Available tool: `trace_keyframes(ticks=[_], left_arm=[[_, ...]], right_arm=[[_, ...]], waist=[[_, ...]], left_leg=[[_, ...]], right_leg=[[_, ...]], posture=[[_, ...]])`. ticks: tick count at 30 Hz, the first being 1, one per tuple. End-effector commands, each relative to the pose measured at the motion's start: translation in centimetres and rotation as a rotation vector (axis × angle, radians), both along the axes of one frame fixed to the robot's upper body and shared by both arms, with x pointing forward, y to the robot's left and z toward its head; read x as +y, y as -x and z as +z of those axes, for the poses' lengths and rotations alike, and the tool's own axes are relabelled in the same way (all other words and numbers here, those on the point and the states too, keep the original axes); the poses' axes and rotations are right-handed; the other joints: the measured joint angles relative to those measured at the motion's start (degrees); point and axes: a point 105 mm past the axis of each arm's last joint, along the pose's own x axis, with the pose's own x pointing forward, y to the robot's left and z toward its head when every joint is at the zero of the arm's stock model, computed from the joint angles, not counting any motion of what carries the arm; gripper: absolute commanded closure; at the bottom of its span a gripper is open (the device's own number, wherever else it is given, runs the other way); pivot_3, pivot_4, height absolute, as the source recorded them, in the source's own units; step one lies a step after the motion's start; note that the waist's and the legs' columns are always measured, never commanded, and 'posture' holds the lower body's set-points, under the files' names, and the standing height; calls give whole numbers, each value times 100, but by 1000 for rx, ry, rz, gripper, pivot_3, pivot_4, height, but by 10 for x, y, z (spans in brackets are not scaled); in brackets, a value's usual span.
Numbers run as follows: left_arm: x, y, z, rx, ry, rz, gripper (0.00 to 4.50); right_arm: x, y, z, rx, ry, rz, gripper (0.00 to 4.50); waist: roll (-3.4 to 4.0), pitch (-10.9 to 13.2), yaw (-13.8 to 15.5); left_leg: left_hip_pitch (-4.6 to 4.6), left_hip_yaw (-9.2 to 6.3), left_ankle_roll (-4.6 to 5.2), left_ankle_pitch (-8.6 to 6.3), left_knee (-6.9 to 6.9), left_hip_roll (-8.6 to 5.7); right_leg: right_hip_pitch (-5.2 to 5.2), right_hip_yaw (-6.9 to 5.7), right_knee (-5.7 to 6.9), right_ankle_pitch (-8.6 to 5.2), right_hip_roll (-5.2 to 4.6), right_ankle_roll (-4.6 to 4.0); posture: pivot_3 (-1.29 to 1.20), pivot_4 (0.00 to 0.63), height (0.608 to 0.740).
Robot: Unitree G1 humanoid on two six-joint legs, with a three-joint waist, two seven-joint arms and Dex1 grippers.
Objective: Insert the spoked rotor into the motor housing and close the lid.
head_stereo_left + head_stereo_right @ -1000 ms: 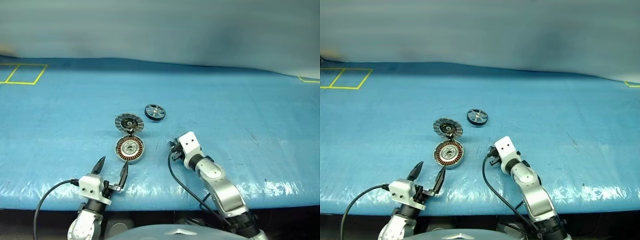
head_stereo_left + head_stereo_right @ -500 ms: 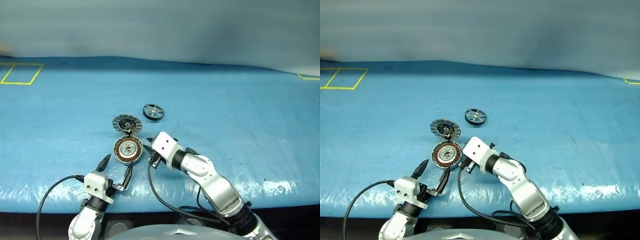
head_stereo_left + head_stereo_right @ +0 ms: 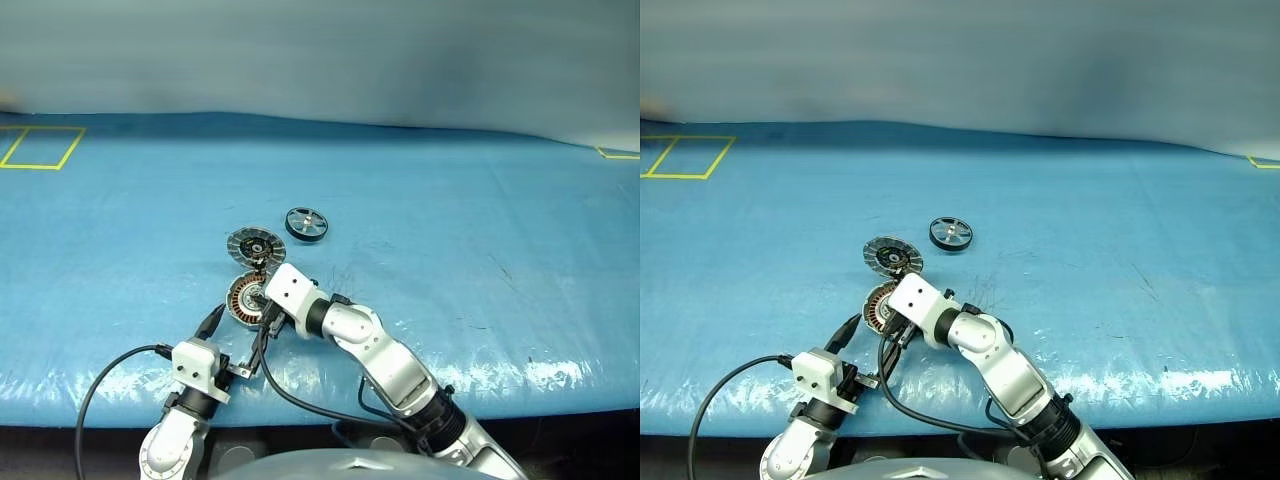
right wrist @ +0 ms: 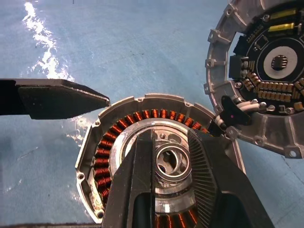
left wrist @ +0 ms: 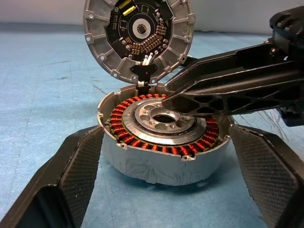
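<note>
The motor housing lies open on the blue table, its copper windings ringing a silver hub. Its lid stands tilted up steeply on the far side, inner face toward the near side. The spoked rotor lies alone farther back and to the right. My left gripper is open, with a finger on each side of the housing's near side. My right gripper reaches in from the right and hangs just over the hub. Its fingers stand a narrow gap apart with a small metal ring between them.
The blue cover spreads wide to the right and back. A yellow taped square marks the far left corner and a yellow line the far right. Black cables trail from both wrists near the front edge.
My right arm has swung left across the table, from beside the housing to over its hub. The left gripper has shifted a little to the right, while the rotor and lid have stayed put.
</note>
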Motion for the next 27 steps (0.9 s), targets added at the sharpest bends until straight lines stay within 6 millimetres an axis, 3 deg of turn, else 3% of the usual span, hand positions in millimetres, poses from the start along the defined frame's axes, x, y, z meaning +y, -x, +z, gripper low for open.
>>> trace_keyframes(ticks=[1, 18, 23, 25, 27], left_arm=[[-4, 0, 9, -34, 10, -8, 0], [-3, -2, 8, -20, 25, 0, 0], [-3, -3, 9, -19, 27, 2, 0], [-3, -2, 8, -19, 28, 5, 0], [-2, -1, 8, -18, 27, 7, 0]], right_arm=[[7, -1, 14, -33, -51, 20, 3834], [11, -4, -2, 45, -47, 14, 3834], [9, -4, -3, 48, -46, 7, 2162], [5, -1, 7, 51, -86, 15, 1556], [-1, 4, 20, 55, -127, 26, 1556]], waist=[[0, 0, 0], [3, 1, -5], [3, 2, -4], [4, 2, -2], [6, 4, 7]], left_leg=[[0, 0, 0, 0, 0, 0], [2, 0, 0, 0, -9, 0], [3, 0, 0, 0, -9, 0], [3, 0, 0, 0, -9, 0], [0, 0, 0, 0, -10, 0]], right_leg=[[0, 0, 0, 0, 0, 0], [0, 0, -3, 0, 0, 0], [-1, 0, -4, -1, 0, -1], [-3, 0, -5, -1, 0, -1], [-2, 0, -6, -1, 0, -1]], posture=[[0, 150, 740], [0, 150, 740], [0, 150, 740], [0, 150, 740], [0, 150, 740]])
